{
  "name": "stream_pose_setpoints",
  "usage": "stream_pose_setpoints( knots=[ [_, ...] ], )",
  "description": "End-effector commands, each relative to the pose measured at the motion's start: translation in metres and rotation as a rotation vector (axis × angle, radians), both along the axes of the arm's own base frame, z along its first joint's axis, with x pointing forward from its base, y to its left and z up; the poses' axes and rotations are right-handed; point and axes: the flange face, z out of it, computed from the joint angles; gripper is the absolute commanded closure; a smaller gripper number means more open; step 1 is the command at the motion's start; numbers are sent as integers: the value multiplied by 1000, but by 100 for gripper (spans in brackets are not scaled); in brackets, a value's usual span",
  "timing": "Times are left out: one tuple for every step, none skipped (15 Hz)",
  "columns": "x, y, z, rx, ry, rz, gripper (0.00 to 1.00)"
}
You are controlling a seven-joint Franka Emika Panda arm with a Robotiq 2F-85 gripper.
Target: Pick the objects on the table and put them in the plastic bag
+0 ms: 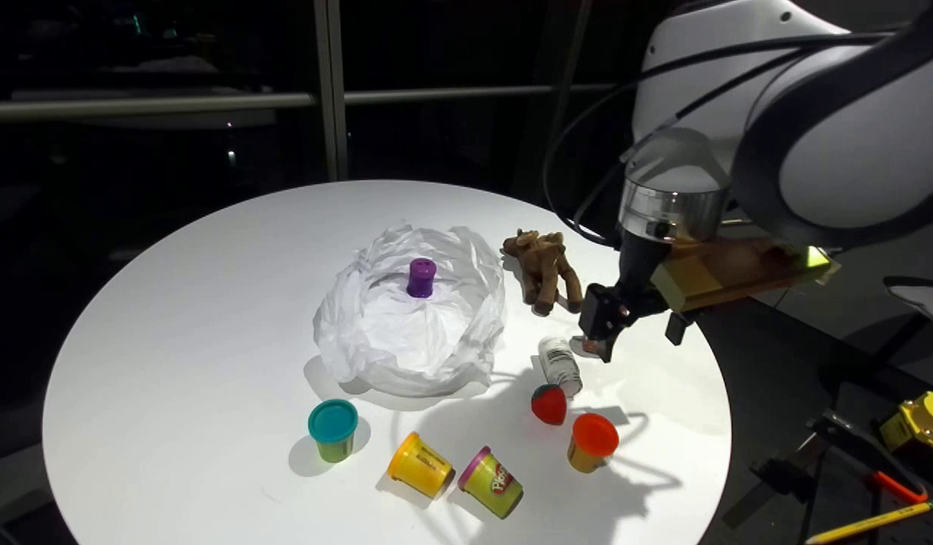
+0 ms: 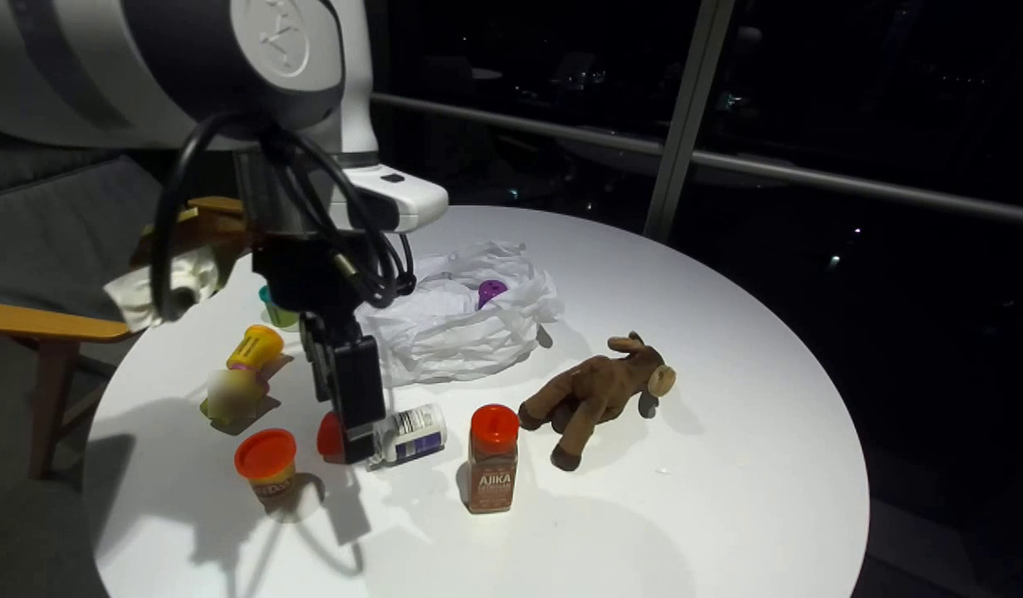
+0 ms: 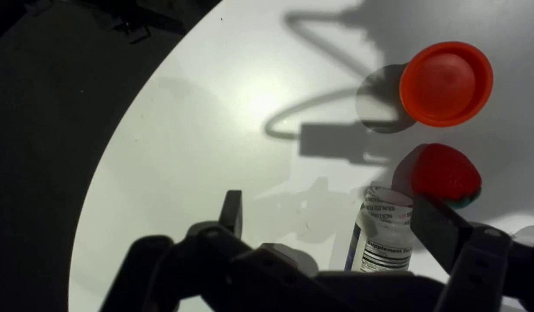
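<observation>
The white plastic bag (image 1: pixel 338 325) lies open on the table with a purple shaker (image 1: pixel 421 278) in it. My gripper (image 3: pixel 336 216) is open and empty, above the table. In the wrist view the white supplement bottle (image 3: pixel 386 242), lying on its side, shows between the spread fingers, nearer the right one. A red strawberry (image 1: pixel 549 405) lies at the bottle's neck end. An orange-lidded cup (image 1: pixel 594 439) stands beside it. A spice jar (image 2: pixel 492 465) stands upright; the gripper mostly hides it in an exterior view. A brown plush animal (image 2: pixel 599 386) lies near the bag.
A teal-lidded cup (image 1: pixel 333 430) stands in front of the bag. A yellow cup (image 1: pixel 421 465) and a purple-lidded cup (image 1: pixel 493 483) lie on their sides close together. The round table's edge (image 3: pixel 119 123) curves past the gripper. A window wall stands behind the table.
</observation>
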Motion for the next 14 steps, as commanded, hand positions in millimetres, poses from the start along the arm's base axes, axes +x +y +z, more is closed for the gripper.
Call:
stream_pose_setpoints(
  knots=[
    [-32, -9, 8, 39, -84, 37, 0],
    [-34, -11, 7, 39, -105, 39, 0],
    [-34, -13, 8, 29, -131, 49, 0],
    [-33, -15, 9, 20, -152, 65, 0],
    [-31, -17, 10, 10, -170, 81, 0],
    [-30, -20, 10, -1, -187, 94, 0],
    [-30, -23, 10, -3, -195, 104, 0],
    [-30, -25, 8, -2, -200, 107, 0],
    [-33, -25, 7, 8, -198, 105, 0],
    [-36, -26, 8, 18, -197, 101, 0],
    [-38, -26, 8, 32, -190, 97, 0],
    [-16, -9, -2, 45, -186, 89, 0],
    [-6, 4, -6, 68, -186, 77, 0],
    [-1, 12, -4, 86, -190, 69, 0]
  ],
)
